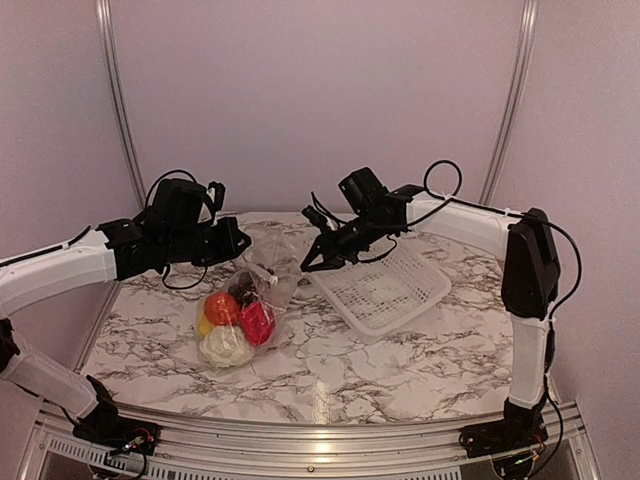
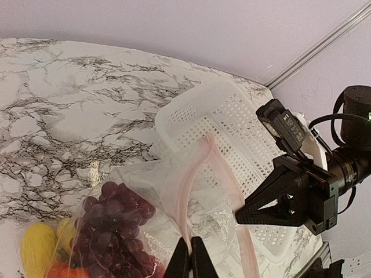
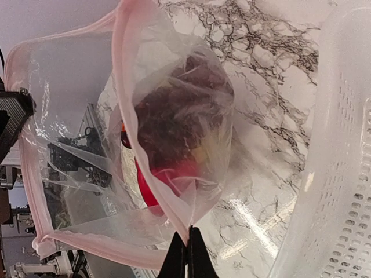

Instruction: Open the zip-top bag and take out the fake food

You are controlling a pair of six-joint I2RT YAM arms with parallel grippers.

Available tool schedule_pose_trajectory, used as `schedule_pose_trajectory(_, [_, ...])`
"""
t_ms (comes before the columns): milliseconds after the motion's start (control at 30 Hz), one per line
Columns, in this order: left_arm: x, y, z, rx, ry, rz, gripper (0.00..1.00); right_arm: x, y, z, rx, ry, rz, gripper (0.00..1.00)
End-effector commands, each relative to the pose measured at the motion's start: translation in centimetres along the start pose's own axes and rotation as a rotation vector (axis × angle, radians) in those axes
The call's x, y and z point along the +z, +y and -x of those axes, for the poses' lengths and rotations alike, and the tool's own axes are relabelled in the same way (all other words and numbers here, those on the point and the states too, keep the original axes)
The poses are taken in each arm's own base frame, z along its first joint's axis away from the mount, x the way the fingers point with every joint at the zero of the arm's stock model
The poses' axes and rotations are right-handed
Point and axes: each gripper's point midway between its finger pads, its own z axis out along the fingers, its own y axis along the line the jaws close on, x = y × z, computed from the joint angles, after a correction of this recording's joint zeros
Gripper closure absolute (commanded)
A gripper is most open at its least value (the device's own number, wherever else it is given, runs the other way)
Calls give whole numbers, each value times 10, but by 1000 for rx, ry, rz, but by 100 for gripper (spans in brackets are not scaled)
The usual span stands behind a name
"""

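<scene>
At centre frame, the left end effector (image 2: 191, 259) and right end effector (image 3: 187, 256) were clamped on opposite lips of the zip-top bag (image 1: 268, 272), fake food (image 1: 232, 322) inside on the worktop (image 1: 400, 370); a slow, even pull apart looked wisest.

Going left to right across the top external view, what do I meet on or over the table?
fake food → right gripper → white basket. The zip-top bag and the left gripper overlap the food sideways, so they are left out of the order.
</scene>
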Motion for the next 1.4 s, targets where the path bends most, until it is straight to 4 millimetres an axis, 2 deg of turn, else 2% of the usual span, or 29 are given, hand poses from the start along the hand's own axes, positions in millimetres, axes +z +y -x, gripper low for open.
schedule_pose_trajectory(0, [-12, 12, -5, 54, 16, 54, 100, -19, -24, -15, -65, 29, -182, 100])
schedule_pose_trajectory(200, [-17, 5, 0, 78, 12, 32, 100, -35, -47, -16, -188, 36, -383, 100])
schedule_pose_trajectory(267, [-16, -3, 0, 97, 26, -2, 100, -38, -40, -10, -230, 21, -372, 100])
schedule_pose_trajectory(333, [-14, -11, -4, 109, 53, -43, 100, -42, -22, 2, -278, -27, -340, 85])
schedule_pose_trajectory(500, [-10, -32, -19, 130, 116, -143, 100, -57, 43, 39, -440, -204, -215, 62])
schedule_pose_trajectory(600, [-8, -36, -24, 144, 124, -154, 100, -65, 76, 53, -502, -290, -138, 61])
schedule_pose_trajectory(667, [-7, -37, -23, 143, 118, -154, 100, -65, 89, 57, -526, -313, -104, 63])
schedule_pose_trajectory(767, [-6, -38, -21, 145, 111, -154, 100, -55, 98, 56, -536, -294, -67, 67])
schedule_pose_trajectory(867, [-4, -38, -21, 139, 110, -154, 100, -37, 97, 48, -512, -243, -44, 70])
schedule_pose_trajectory(1033, [0, -33, -19, 113, 90, -127, 100, -4, 80, 22, -455, -143, -54, 75])
schedule_pose_trajectory(1233, [-3, -25, -11, 97, 44, -85, 100, 17, 53, -11, -406, -46, -89, 80])
schedule_pose_trajectory(1367, [-7, -22, -5, 123, 23, -57, 100, 35, 41, -23, -396, -18, -80, 78])
